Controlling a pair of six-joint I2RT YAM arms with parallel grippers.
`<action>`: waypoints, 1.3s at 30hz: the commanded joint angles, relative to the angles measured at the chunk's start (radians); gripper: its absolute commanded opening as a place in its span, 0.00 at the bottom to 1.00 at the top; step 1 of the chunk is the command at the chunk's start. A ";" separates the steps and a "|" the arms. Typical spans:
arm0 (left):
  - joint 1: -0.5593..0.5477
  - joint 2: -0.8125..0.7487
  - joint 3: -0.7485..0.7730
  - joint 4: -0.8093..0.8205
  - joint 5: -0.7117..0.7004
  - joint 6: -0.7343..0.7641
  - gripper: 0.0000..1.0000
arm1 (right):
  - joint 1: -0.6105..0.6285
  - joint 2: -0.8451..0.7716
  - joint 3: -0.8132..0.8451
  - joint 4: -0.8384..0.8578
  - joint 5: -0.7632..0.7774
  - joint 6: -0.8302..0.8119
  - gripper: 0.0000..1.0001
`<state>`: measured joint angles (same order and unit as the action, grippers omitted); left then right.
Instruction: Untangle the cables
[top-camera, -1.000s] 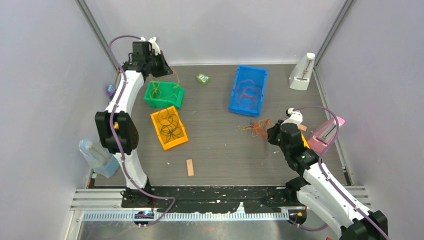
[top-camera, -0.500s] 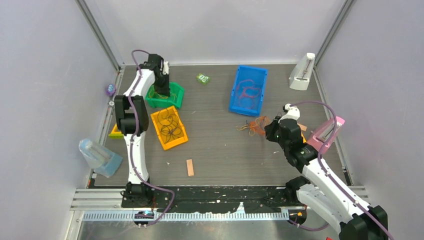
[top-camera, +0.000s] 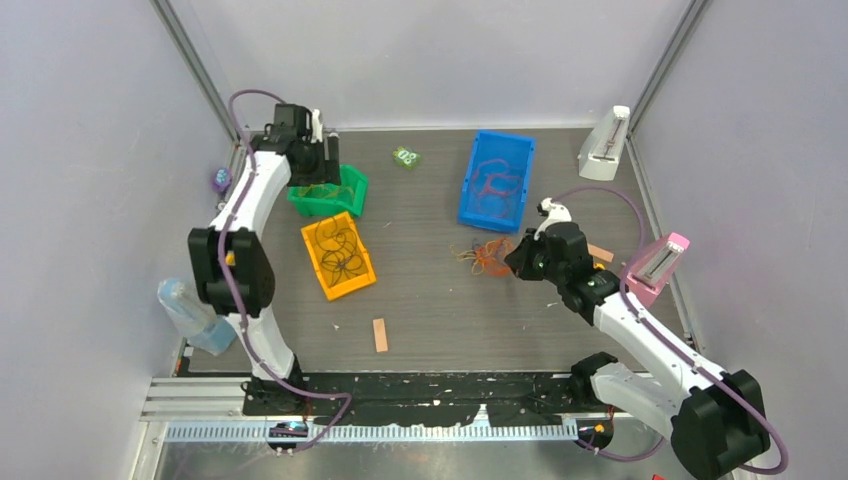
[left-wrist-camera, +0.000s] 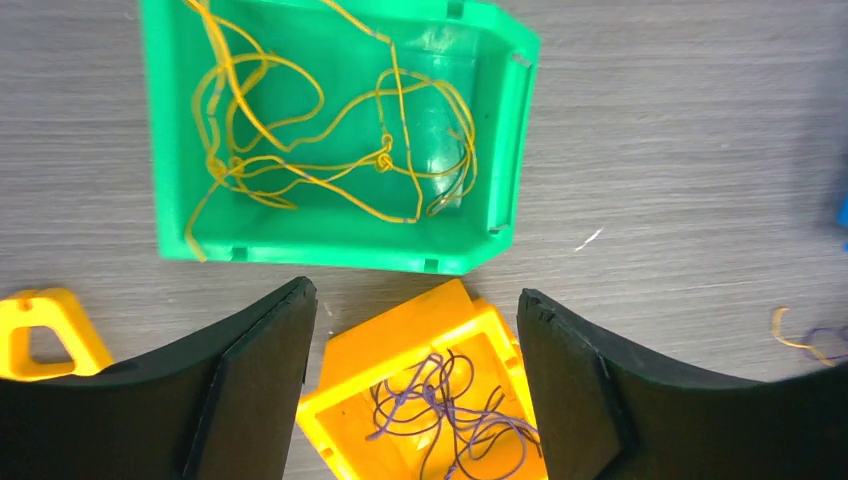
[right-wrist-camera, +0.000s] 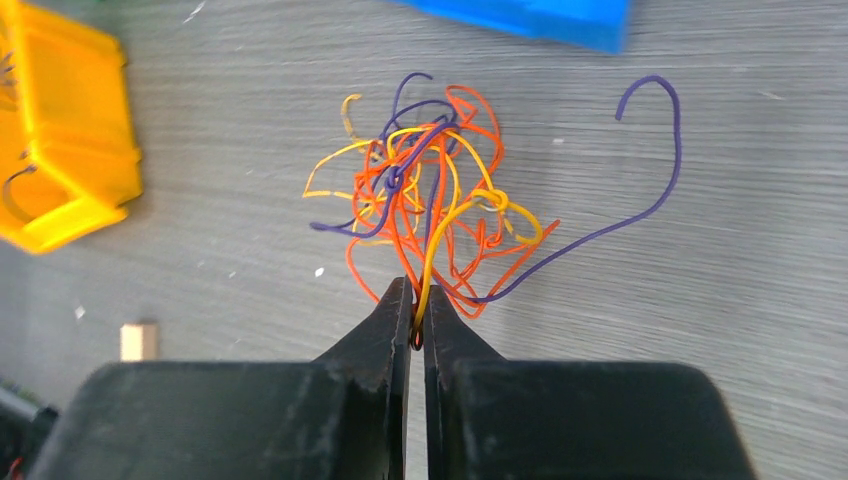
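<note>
R tool (right-wrist-camera: 418, 300) is shut tight on a tangle of cables (right-wrist-camera: 430, 200) (orange, red, yellow, purple). The tangle hangs over the bench (top-camera: 430, 290) near the blue bin (top-camera: 466, 195), and one purple strand curls out to the side. L tool (left-wrist-camera: 412, 300) stands wide open w/ nothing in it, above the green bin (left-wrist-camera: 340, 255). Yellow cables (left-wrist-camera: 300, 165) lie loose in that bin, purple cables (left-wrist-camera: 440, 410) in the orange bin (left-wrist-camera: 400, 345) beside it, red cables (top-camera: 497, 185) in the blue one.
</note>
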<state>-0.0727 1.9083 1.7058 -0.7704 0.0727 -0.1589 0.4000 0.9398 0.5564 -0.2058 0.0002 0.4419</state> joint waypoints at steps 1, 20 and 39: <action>-0.011 -0.172 -0.080 0.109 -0.046 -0.039 0.76 | 0.036 0.015 0.068 0.060 -0.181 -0.022 0.05; -0.397 -0.984 -1.005 0.626 0.060 -0.154 0.98 | 0.169 0.054 0.016 0.017 -0.155 -0.004 0.75; -0.668 -0.758 -1.122 0.842 0.303 -0.148 0.87 | 0.168 0.016 0.031 -0.062 -0.140 -0.120 0.72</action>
<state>-0.7353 1.0916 0.5617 0.0044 0.2684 -0.3115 0.5636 0.9794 0.5694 -0.2783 -0.0959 0.3592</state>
